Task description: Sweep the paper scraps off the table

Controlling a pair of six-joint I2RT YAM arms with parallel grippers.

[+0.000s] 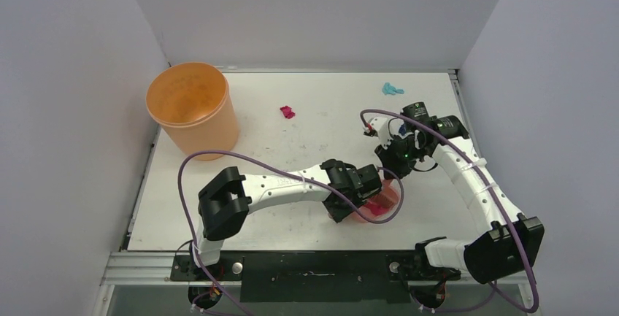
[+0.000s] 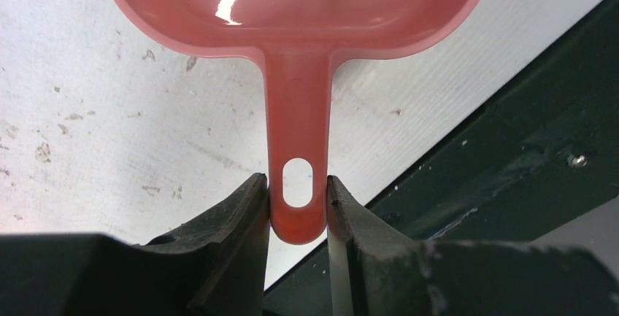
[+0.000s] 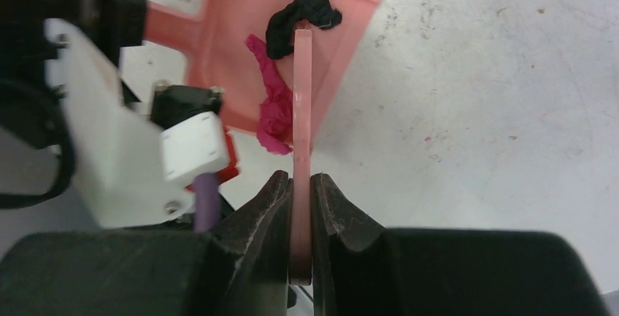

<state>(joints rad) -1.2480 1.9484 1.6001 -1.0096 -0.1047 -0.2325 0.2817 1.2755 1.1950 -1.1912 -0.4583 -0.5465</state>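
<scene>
Pink dustpan (image 3: 233, 35) w/ 2 scraps (image 3: 276, 112), 2 scraps (image 1: 287, 112) on table (image 1: 292, 152)

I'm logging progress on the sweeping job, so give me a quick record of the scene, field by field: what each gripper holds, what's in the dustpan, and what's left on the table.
left gripper: shut on dustpan handle
right gripper: shut on brush
on dustpan: black scrap, magenta scrap, both by the brush
left on table: loose magenta scrap mid-table, teal scrap near far right corner
bucket: orange, upright, far left corner
</scene>
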